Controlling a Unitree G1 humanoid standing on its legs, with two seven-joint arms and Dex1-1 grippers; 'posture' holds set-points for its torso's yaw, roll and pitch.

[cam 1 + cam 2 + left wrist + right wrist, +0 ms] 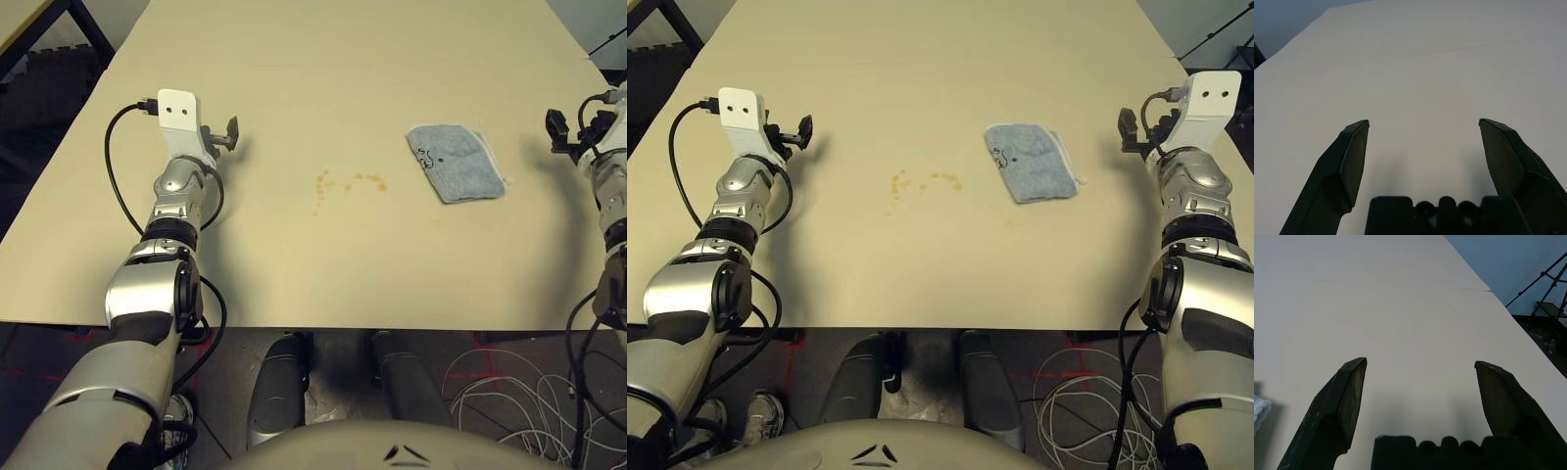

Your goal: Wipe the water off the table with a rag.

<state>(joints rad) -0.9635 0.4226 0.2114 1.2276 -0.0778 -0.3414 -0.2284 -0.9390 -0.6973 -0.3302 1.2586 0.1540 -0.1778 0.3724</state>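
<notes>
The light blue-grey rag (1029,163) lies folded and flat on the beige table (921,59), right of centre, with dark squiggle marks near its left edge. The water (921,184) is a loose arc of tiny yellowish-orange droplets left of the rag, near the table's middle. My left gripper (801,132) hovers at the table's left side, well left of the droplets, open and holding nothing. My right gripper (1134,130) hangs near the right edge, right of the rag, also open and holding nothing. A corner of the rag (1259,409) peeks in beside the right fingers (1347,396).
The table's front edge (950,326) runs just before my body. Loose cables (1078,392) lie on the floor at the lower right. A dark metal stand (1542,289) rises beyond the table's right edge.
</notes>
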